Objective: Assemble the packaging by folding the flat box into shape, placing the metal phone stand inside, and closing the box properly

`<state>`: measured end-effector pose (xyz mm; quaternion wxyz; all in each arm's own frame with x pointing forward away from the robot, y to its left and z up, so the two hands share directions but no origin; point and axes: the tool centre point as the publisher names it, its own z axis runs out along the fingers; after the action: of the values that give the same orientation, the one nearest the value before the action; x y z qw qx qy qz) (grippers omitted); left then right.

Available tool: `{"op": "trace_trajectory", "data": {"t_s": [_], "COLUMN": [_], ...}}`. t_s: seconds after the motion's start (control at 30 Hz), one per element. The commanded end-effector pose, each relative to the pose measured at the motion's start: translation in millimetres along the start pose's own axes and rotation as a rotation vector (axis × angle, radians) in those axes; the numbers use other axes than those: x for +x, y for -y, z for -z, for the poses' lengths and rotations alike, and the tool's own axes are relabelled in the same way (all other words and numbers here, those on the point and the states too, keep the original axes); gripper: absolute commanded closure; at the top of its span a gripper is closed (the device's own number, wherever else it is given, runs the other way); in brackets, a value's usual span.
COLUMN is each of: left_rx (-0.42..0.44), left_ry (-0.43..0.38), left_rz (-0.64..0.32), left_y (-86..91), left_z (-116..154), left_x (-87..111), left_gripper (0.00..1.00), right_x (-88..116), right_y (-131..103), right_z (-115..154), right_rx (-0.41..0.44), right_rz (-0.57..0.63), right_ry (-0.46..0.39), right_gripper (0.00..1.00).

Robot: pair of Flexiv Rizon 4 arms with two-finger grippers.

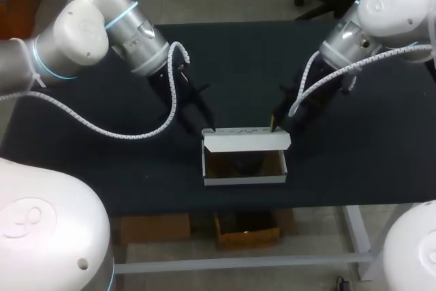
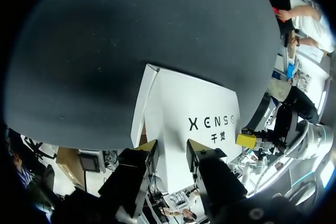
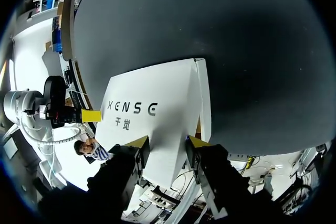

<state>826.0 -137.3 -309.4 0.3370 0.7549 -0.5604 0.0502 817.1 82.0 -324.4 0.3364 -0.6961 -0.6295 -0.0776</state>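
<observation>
The box (image 1: pixel 245 178) sits in the middle of the surface (image 1: pixel 102 161), lid (image 1: pixel 245 141) raised; only the head view shows its dark inside. The wrist views show the left end effector (image 2: pixel 173 150) and right end effector (image 3: pixel 167 142) open before the lid's printed face.

left end effector (image 1: pixel 210 129), right end effector (image 1: pixel 274 126) at box's (image 1: pixel 245 180) far corners

The white box (image 1: pixel 245 142) sits open on the table (image 1: pixel 368 168), lid flap raised.

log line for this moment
box open, flap raised | left claw open behind flap | right claw open behind flap | closing not done
</observation>
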Motion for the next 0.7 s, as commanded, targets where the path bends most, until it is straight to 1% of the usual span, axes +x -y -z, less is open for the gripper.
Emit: {"op": "trace_trajectory", "data": {"t_s": [0.03,0.2,0.7], "left_rx": [-0.02,-0.03,-0.044], "left_ry": [0.008,0.011,0.008], "left_rz": [0.001,0.01,0.023], "left_y": [4.4,5.7,8.6], "left_z": [-1.3,-1.4,-0.4], "left_x": [6.6,8.2,10.9], "left_gripper": [0.65,0.66,0.64], "right_x": [0.5,0.0,0.2], "right_y": [-4.0,-5.3,-12.8], "right_z": [0.4,2.5,6.0], "right_rx": [0.011,0.013,0.024], "right_rz": [-0.005,-0.012,-0.026], "right_ry": [0.001,-0.001,-0.011], "right_gripper": [0.57,0.57,0.58]}}
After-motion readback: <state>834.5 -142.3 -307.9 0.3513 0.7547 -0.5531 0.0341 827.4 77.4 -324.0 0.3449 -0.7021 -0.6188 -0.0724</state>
